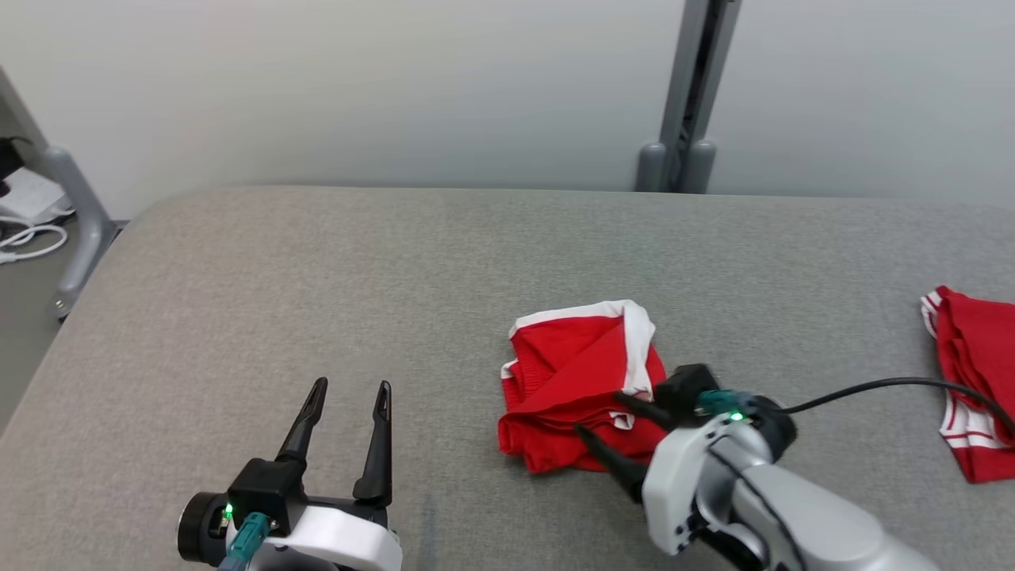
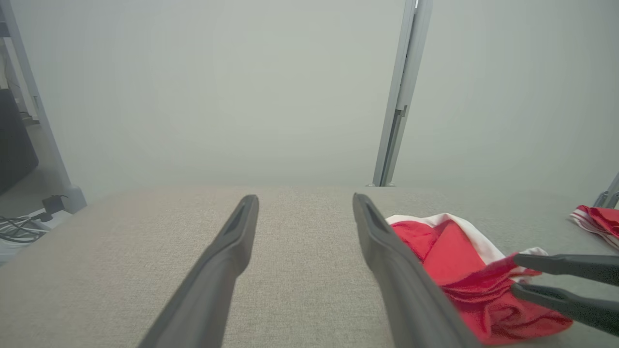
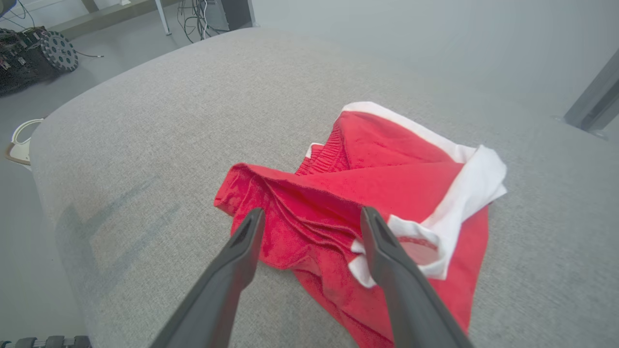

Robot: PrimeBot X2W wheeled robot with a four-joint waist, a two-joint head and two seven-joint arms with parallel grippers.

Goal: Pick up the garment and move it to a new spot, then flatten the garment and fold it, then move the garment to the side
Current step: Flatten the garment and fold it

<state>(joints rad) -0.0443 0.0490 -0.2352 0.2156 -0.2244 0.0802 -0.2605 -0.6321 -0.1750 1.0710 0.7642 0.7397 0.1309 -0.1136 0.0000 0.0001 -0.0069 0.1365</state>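
Two red-and-white garments: one crumpled garment (image 1: 571,381) mid-counter, a second garment (image 1: 979,373) at the right edge. One grey fabric-covered counter (image 1: 317,277). Two arms: left end effector (image 1: 352,385) and right end effector (image 1: 599,412), two dark fingers (image 1: 379,436) each. One grey post (image 1: 690,95).

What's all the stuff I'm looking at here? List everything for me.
crumpled garment: one, red with white trim, middle of the table
second garment: one, red with white stripes, table's right edge
table: one, grey fabric top, under both garments
post: one, grey, upright behind the table
frame leg: one, grey, on the floor at left
cables: a few, white, on the floor at far left
left gripper: one, dark fingers, open, over bare table
right gripper: one, dark fingers, open, at the crumpled garment's near edge
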